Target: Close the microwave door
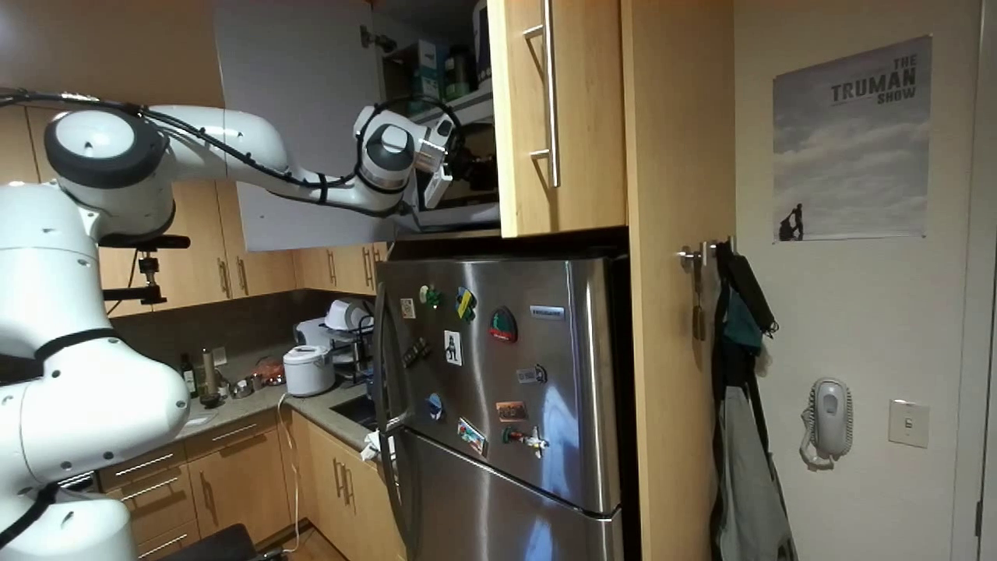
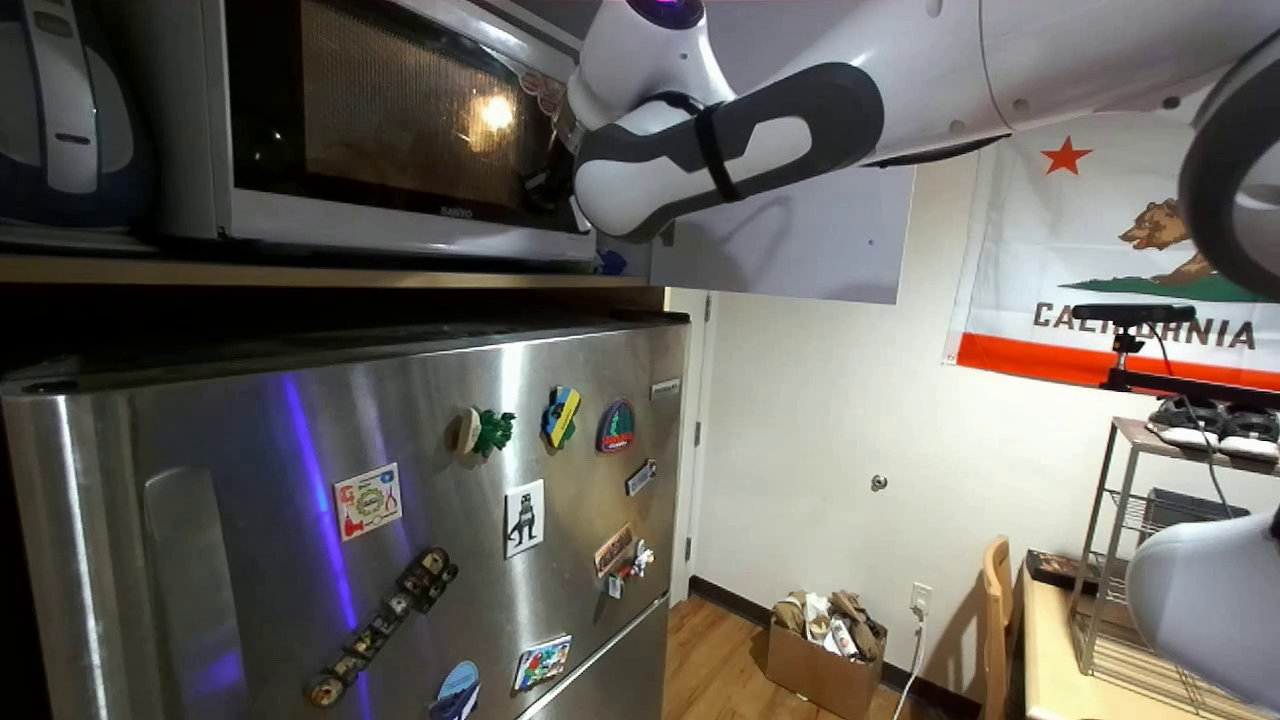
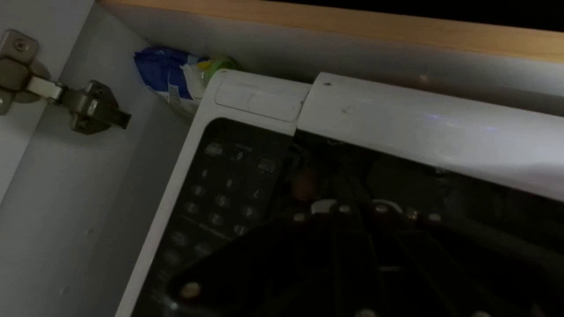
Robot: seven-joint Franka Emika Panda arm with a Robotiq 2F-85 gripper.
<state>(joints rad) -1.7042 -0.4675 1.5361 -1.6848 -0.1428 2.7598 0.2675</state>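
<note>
The microwave sits in the overhead cabinet above the fridge. Its door, a dark window in a silver-white frame, lies across its front, shut or nearly shut. In the wrist view the microwave's keypad panel is beside the door's pale lower frame. The door edge is slightly offset from the panel; I cannot tell whether it is latched. My gripper is shut and empty, its dark fingertips at the door's keypad-side edge. Contact is hard to tell. It also shows in both exterior views.
The open white cabinet door stands behind the arm. The wooden cabinet door is on the other side. The stainless fridge stands below. A cabinet hinge and a blue packet are beside the microwave.
</note>
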